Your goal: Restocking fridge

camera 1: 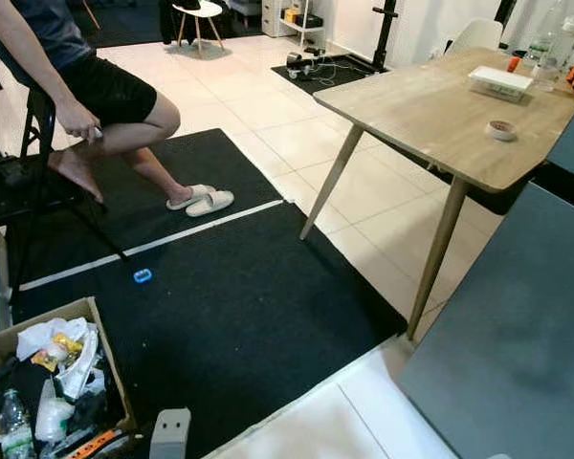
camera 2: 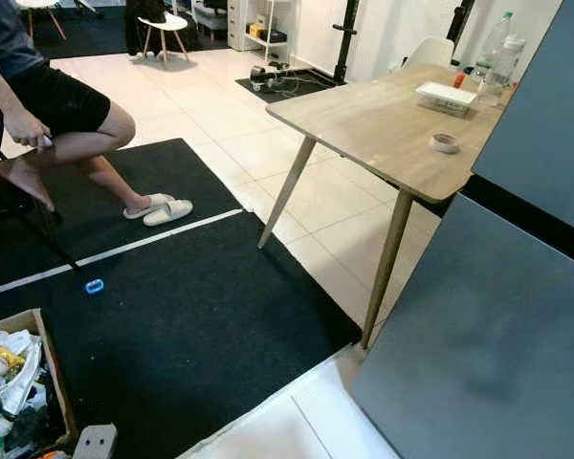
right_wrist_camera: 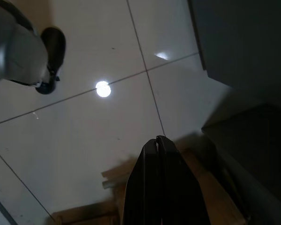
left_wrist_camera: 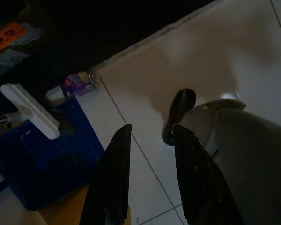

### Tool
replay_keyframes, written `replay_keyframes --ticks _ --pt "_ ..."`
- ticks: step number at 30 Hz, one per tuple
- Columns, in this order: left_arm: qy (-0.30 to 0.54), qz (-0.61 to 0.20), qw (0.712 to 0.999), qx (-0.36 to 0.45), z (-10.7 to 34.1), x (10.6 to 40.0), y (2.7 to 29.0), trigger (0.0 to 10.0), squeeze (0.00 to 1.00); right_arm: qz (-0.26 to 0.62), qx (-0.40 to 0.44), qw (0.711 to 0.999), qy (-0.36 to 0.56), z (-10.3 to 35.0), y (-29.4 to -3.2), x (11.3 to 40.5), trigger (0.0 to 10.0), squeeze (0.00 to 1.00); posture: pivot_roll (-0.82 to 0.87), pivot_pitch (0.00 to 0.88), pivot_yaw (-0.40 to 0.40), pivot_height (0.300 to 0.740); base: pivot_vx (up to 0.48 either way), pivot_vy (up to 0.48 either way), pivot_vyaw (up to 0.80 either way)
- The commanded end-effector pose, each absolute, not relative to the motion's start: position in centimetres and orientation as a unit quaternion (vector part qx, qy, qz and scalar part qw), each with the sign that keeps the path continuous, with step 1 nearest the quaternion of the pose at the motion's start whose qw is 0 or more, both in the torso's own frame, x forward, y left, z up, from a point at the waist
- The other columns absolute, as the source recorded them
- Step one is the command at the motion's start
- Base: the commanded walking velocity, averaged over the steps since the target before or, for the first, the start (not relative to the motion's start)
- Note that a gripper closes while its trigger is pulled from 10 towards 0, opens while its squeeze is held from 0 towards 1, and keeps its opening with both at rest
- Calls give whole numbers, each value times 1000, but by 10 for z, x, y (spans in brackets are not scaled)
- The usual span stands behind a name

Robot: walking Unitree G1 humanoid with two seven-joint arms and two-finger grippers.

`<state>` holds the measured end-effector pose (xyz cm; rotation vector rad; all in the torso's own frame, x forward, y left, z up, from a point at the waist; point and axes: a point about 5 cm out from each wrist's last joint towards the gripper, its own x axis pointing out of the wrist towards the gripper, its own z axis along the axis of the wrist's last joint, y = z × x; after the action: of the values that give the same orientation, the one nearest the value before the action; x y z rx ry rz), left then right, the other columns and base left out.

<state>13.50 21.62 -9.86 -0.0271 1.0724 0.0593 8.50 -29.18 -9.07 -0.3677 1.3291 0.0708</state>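
Sitting on a chair [camera 1: 33, 143] at the far left is a person [camera 1: 86, 76], one bare foot tucked up and a hand [camera 1: 77, 120] resting on a knee. Two pale slippers [camera 1: 201, 200] lie on the black mat [camera 1: 230, 306] just in front of them. A white line [camera 1: 153, 244] runs across the mat, and a small blue ring [camera 1: 143, 276] lies near it.

A cardboard box [camera 1: 100, 330] sits at the near left, full of bags, wrappers and a bottle [camera 1: 13, 421].

A wooden table [camera 1: 430, 115] stands on the right, on pale tiles. On it are a white tray [camera 1: 499, 81], a roll of tape [camera 1: 500, 130] and some clear bottles [camera 1: 550, 43] at the far end.

The fridge [camera 1: 517, 335] is the big grey thing at the near right (its flat grey doors are shut).

The left gripper [left_wrist_camera: 147, 143] hangs low over the tiles with its two black fingers apart and nothing between them. Near it are a blue tub [left_wrist_camera: 42, 159], a white brush [left_wrist_camera: 30, 110] and a small jar [left_wrist_camera: 77, 83] lying on its side.

The right gripper [right_wrist_camera: 157, 140] hangs over the tiles too, beside the dark fridge side, its fingers pressed tight together with nothing in them.
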Motion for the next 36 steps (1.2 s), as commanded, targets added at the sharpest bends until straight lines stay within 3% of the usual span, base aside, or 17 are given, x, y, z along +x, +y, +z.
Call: replay_keyframes --ticks 1,11,36 --pt "510 20 860 -22 -100 137 208 10000 0 26 -163 770 617 -90 -297 79 10000 0 8 0 -68 740 0 0 0" --pt "515 1 857 -18 -100 138 203 10000 0 21 -160 770 617 -91 -296 76 10000 0 -7 0 -49 740 0 0 0" --pt "511 -11 859 -21 -101 138 195 10000 0 28 -159 771 615 -92 -292 78 10000 0 -8 0 -64 740 263 0 0"
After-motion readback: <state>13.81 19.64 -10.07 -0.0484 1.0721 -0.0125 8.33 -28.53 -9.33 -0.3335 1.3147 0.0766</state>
